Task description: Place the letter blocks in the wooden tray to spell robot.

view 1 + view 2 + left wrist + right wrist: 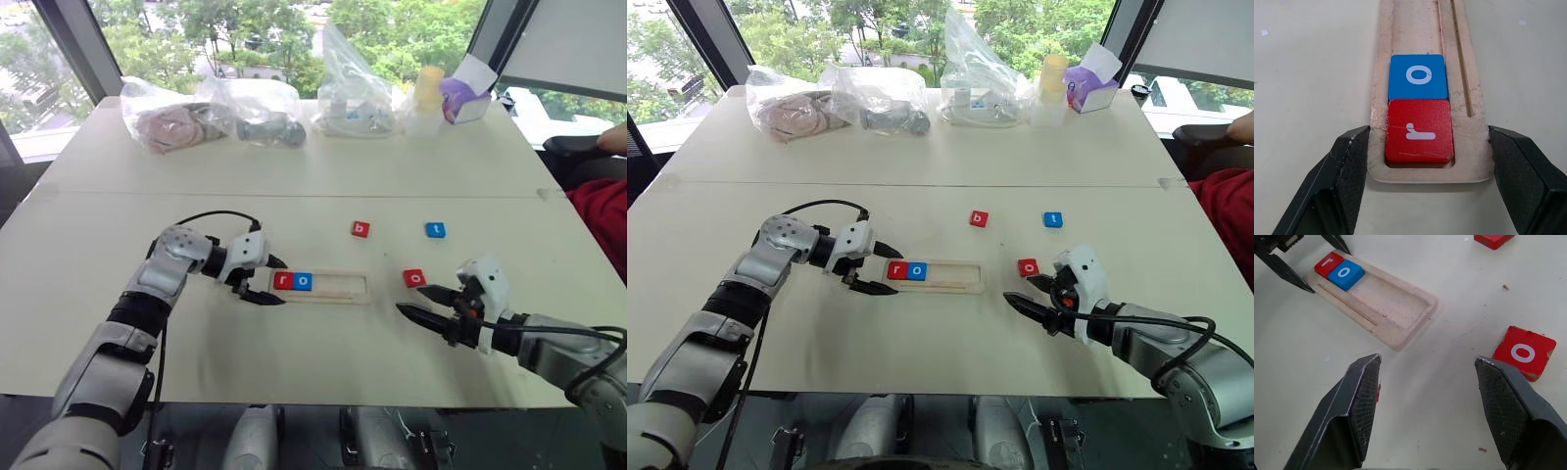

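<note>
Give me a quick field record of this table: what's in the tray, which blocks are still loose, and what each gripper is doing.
tray contents: wooden tray holds red r, then blue o, touching; rest of groove bare
loose blocks: red o, red b, blue t, all on the table
left gripper: fingers pressed against both sides of the tray's r end
right gripper: open, holding nothing, beside the red o
letters left to place: b, o, t

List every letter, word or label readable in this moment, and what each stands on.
"r": red block in the wooden tray, at its left end.
"o": blue block beside it.
"o": red block on the table.
"b": red block.
"t": blue block.
Print on the far bags and box: too small.
</note>
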{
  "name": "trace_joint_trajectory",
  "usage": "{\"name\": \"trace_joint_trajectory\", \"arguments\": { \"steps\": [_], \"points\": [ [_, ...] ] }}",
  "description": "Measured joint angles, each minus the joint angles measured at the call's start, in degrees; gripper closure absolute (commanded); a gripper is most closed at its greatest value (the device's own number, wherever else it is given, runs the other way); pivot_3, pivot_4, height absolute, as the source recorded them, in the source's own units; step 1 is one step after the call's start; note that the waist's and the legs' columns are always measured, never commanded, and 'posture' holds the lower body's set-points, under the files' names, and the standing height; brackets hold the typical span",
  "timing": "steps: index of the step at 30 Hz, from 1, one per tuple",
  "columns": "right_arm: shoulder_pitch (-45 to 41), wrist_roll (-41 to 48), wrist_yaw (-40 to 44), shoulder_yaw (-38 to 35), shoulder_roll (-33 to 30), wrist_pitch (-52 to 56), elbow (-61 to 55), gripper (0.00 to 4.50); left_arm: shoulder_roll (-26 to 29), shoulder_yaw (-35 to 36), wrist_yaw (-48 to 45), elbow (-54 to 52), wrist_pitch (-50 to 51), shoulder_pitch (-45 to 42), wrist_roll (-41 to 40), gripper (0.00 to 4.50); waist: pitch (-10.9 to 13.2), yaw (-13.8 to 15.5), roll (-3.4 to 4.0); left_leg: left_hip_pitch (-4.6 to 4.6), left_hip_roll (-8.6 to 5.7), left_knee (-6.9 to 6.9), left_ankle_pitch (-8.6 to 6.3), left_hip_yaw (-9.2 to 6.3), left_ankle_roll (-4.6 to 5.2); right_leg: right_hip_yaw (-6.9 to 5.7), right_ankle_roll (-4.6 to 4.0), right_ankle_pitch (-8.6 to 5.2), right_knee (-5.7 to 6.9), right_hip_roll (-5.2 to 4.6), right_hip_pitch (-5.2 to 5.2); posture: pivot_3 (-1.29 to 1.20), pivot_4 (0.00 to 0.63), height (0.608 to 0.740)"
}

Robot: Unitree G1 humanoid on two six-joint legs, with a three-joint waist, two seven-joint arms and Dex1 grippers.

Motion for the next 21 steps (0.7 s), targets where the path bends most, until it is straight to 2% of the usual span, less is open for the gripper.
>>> {"name": "trace_joint_trajectory", "arguments": {
  "steps": [1, 7, 10, 14, 16, 17, 20, 21],
  "points": [
    [0.1, 0.0, -0.2, 0.0, 0.0, 0.0, -0.2, 1.35, 0.0, 0.0, -0.4, 0.5, -0.2, -0.1, 0.0, 0.04, 0.0, 0.0, 0.0, 0.0, 0.02, 0.0, 0.0, 0.01, 0.0, 0.01, 0.0, 0.0, 0.0, 0.02, 0.0, 0.0, 0.15, 0.74],
    [-0.4, -0.2, -1.2, 0.1, 0.1, -0.3, -0.2, 1.35, -0.1, 0.0, -0.2, 0.8, -1.2, -0.1, 0.6, 0.04, 0.0, 0.1, 0.0, 0.02, 0.08, 0.03, 0.0, 0.02, 0.0, 0.06, -0.03, 0.01, 0.0, 0.07, 0.0, 0.0, 0.15, 0.74],
    [-3.9, -1.7, -3.2, 0.5, 1.9, -1.9, 0.4, 1.35, 0.3, 0.1, 0.4, 0.1, -0.7, 0.2, 0.7, 0.04, 0.0, 0.0, 0.01, 0.05, 0.1, 0.04, 0.0, 0.05, 0.0, 0.1, -0.07, 0.03, 0.02, 0.13, 0.0, 0.0, 0.15, 0.74],
    [-16.5, -4.7, -12.1, 3.9, 9.6, -1.3, 3.3, 1.35, 4.4, 2.7, 1.4, -6.5, 4.9, 3.3, -0.5, 0.04, 0.0, -1.4, -0.04, 0.07, 0.35, 0.0, 0.0, 0.03, 0.0, 0.34, -0.32, 0.19, 0.1, 0.44, -0.2, 0.0, 0.15, 0.74],
    [-24.1, -6.2, -18.2, 6.8, 15.7, 2.0, 6.6, 1.35, 8.9, 5.4, 1.6, -13.4, 10.4, 6.9, -2.7, 0.04, 0.0, -2.1, -0.05, 0.08, 0.41, -0.07, 0.0, 0.01, 0.0, 0.35, -0.34, 0.18, 0.28, 0.51, -0.32, 0.0, 0.15, 0.74],
    [-25.4, -6.7, -19.7, 7.6, 17.0, 2.9, 7.4, 1.35, 9.7, 6.0, 1.6, -14.8, 11.8, 7.4, -3.1, 0.04, 0.0, -2.1, -0.02, 0.07, 0.43, -0.09, 0.0, 0.0, 0.0, 0.37, -0.35, 0.18, 0.35, 0.51, -0.37, 0.0, 0.15, 0.74],
    [-31.3, -9.8, -27.7, 10.6, 26.2, 7.2, 13.2, 1.35, 13.5, 9.8, 3.0, -21.7, 18.2, 11.5, -5.7, 0.04, 0.0, -2.1, -0.04, -0.07, 0.43, -0.1, 0.01, 0.01, -0.01, 0.42, -0.39, 0.15, 0.68, 0.44, -0.67, 0.0, 0.15, 0.74],
    [-32.6, -11.4, -29.6, 12.0, 28.4, 7.6, 15.2, 1.11, 14.2, 11.1, 4.1, -23.3, 19.8, 12.3, -6.5, 0.01, 0.0, -2.2, -0.04, -0.09, 0.42, -0.09, 0.01, 0.02, -0.01, 0.43, -0.39, 0.15, 0.7, 0.43, -0.73, 0.0, 0.15, 0.74]
  ]
}}
